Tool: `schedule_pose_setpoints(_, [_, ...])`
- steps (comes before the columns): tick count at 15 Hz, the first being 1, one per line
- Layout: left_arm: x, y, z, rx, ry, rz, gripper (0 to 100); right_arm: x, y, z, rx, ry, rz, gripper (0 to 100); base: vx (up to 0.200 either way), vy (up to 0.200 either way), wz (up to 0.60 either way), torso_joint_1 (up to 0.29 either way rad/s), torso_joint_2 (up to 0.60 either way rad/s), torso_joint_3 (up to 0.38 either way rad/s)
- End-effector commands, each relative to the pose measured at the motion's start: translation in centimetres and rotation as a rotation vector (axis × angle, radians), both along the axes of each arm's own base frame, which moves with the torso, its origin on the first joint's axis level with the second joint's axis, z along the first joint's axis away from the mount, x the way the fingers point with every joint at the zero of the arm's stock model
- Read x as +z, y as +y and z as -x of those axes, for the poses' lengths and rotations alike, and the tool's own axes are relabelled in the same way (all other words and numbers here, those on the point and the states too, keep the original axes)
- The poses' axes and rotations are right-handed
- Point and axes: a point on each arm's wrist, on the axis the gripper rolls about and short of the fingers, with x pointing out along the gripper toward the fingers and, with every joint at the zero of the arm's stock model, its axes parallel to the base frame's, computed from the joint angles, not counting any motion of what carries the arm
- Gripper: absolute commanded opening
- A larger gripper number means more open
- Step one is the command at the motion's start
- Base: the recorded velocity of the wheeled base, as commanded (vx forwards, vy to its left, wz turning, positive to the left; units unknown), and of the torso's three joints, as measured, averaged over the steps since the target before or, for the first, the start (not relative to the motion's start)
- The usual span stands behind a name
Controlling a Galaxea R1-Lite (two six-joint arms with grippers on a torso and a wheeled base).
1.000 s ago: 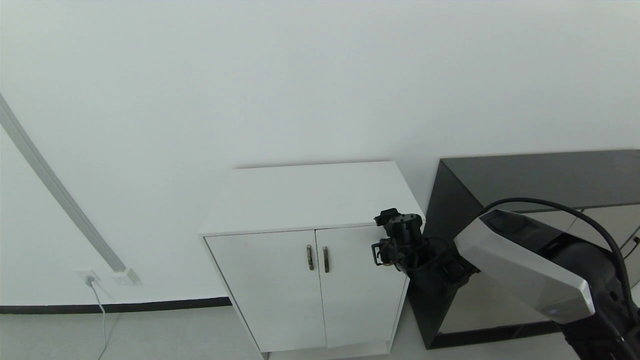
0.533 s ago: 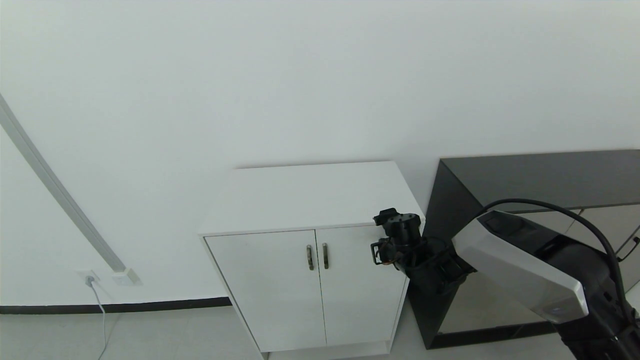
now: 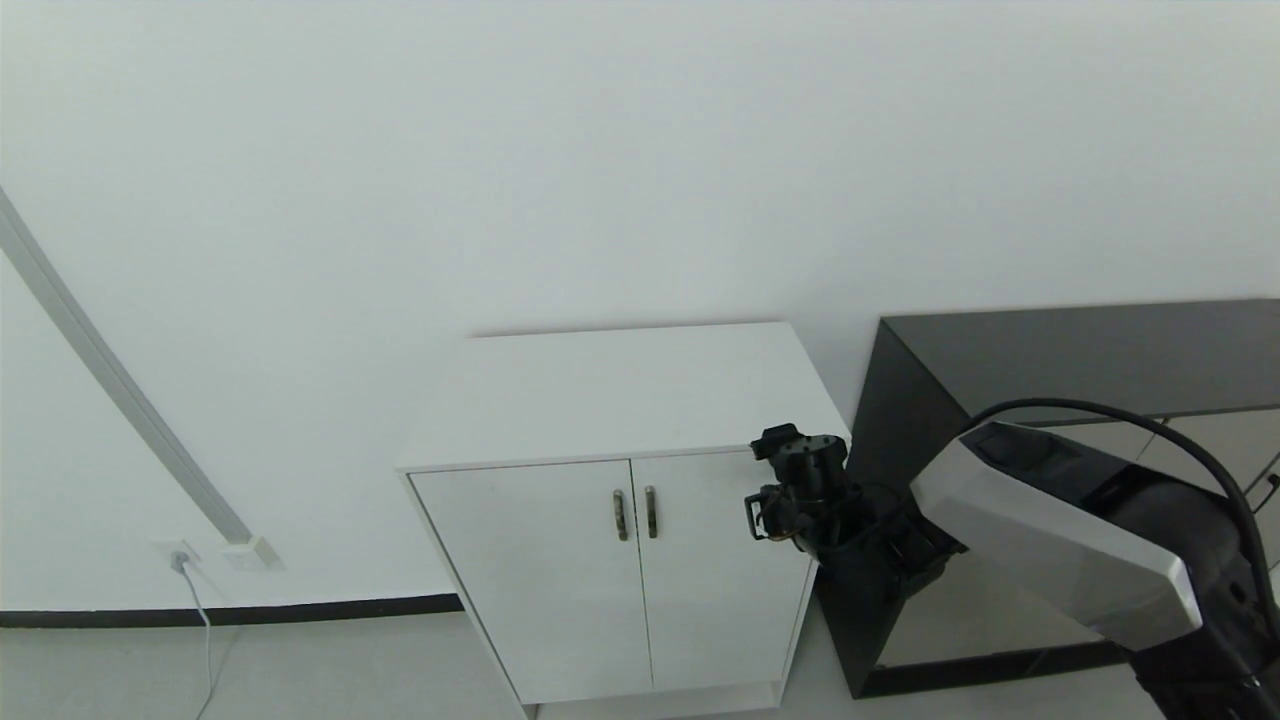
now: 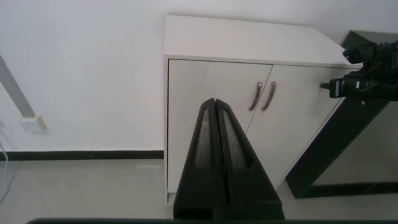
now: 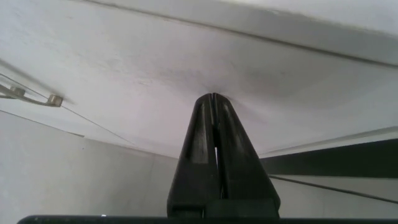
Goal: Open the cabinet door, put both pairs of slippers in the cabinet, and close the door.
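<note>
My head camera looks forward and down at the white cabinet (image 3: 620,400) from well back. My left wrist camera sits lower, facing the cabinet front along my left gripper (image 4: 215,102). My right wrist camera looks along my right gripper (image 5: 213,96), close against the right door (image 5: 186,74). All three views share the door handles (image 3: 632,514), and the left wrist view also catches my right arm (image 4: 373,78).

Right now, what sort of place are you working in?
Probably a plain indoor room, maybe a home-style test space: a white two-door cabinet against a white wall, a dark sideboard beside it, and a low wall socket with a cable plugged in.
</note>
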Motion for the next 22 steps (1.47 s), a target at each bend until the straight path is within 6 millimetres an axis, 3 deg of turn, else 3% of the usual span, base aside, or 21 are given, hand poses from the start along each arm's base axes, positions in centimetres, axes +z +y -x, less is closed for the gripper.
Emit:
schedule_pose_setpoints(1, [0.0, 0.0, 0.0, 0.0, 0.0, 0.0, 0, 2.0, -0.5, 2.1, 0.0, -0.03, -0.011, 0, 0.0, 0.0, 0.0, 0.0, 0.0, 0.0])
schedule_pose_setpoints(4, [0.0, 0.0, 0.0, 0.0, 0.0, 0.0, 0, 2.7, -2.6, 5.5, -0.003, -0.062, -0.024, 0, 0.0, 0.0, 0.0, 0.0, 0.0, 0.0])
schedule_pose_setpoints(7, [0.0, 0.0, 0.0, 0.0, 0.0, 0.0, 0, 4.8, -5.5, 8.1, -0.032, -0.072, -0.028, 0, 0.0, 0.0, 0.0, 0.0, 0.0, 0.0])
schedule_pose_setpoints(9, [0.0, 0.0, 0.0, 0.0, 0.0, 0.0, 0, 7.0, -8.6, 10.4, -0.082, -0.078, -0.027, 0, 0.0, 0.0, 0.0, 0.0, 0.0, 0.0])
schedule_pose_setpoints(10, [0.0, 0.0, 0.0, 0.0, 0.0, -0.001, 0, 7.1, -8.9, 10.6, -0.088, -0.077, -0.025, 0, 0.0, 0.0, 0.0, 0.0, 0.0, 0.0])
schedule_pose_setpoints(11, [0.0, 0.0, 0.0, 0.0, 0.0, -0.001, 0, 7.9, -10.9, 12.4, -0.157, -0.074, -0.004, 0, 0.0, 0.0, 0.0, 0.0, 0.0, 0.0])
schedule_pose_setpoints(13, [0.0, 0.0, 0.0, 0.0, 0.0, -0.001, 0, 8.6, -12.4, 14.2, -0.189, -0.075, -0.003, 0, 0.0, 0.0, 0.0, 0.0, 0.0, 0.0])
schedule_pose_setpoints(15, [0.0, 0.0, 0.0, 0.0, 0.0, -0.001, 0, 10.2, -15.0, 17.9, -0.215, -0.096, -0.01, 0, 0.0, 0.0, 0.0, 0.0, 0.0, 0.0])
schedule_pose_setpoints(18, [0.0, 0.0, 0.0, -0.001, 0.0, -0.001, 0, 11.5, -17.0, 21.6, -0.225, -0.141, -0.006, 0, 0.0, 0.0, 0.0, 0.0, 0.0, 0.0])
schedule_pose_setpoints(22, [0.0, 0.0, 0.0, -0.001, 0.0, -0.001, 0, 11.5, -18.6, 25.3, -0.218, -0.159, 0.001, 0, 0.0, 0.0, 0.0, 0.0, 0.0, 0.0])
